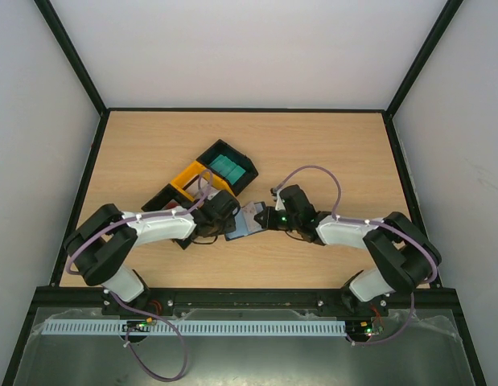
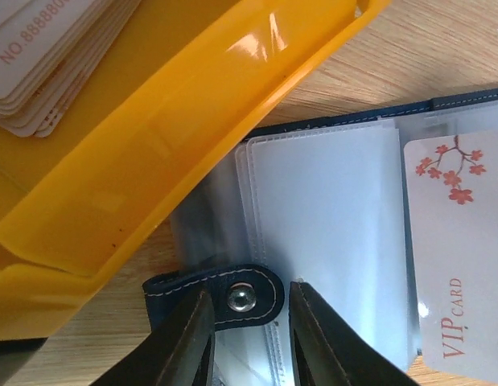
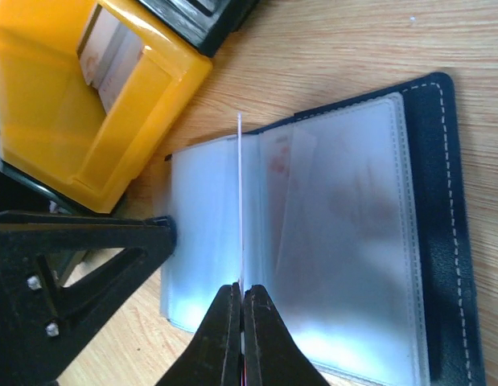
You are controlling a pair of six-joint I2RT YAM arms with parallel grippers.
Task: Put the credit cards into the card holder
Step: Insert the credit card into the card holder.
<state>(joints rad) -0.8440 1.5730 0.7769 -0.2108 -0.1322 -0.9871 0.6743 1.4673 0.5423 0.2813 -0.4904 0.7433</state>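
Lying open midway across the table (image 1: 329, 145), nearer its front edge, the card holder (image 3: 442, 241) touches the yellow tray (image 2: 152, 161). The right gripper (image 3: 242, 322) pinches a card (image 3: 240, 201) edge-on over the sleeves (image 3: 345, 217). Missing a sleeve mouth, the card could buckle or push the holder aside. The left gripper (image 2: 250, 291) sits low, its narrow jaws astride the tab (image 2: 232, 299); I cannot tell if they clamp it. Both arms reach inward, wrists tipped down.

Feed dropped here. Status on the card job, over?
Left gripper open, astride clasp tab. Right gripper shut on card, on edge at open card holder. Yellow tray close beside.
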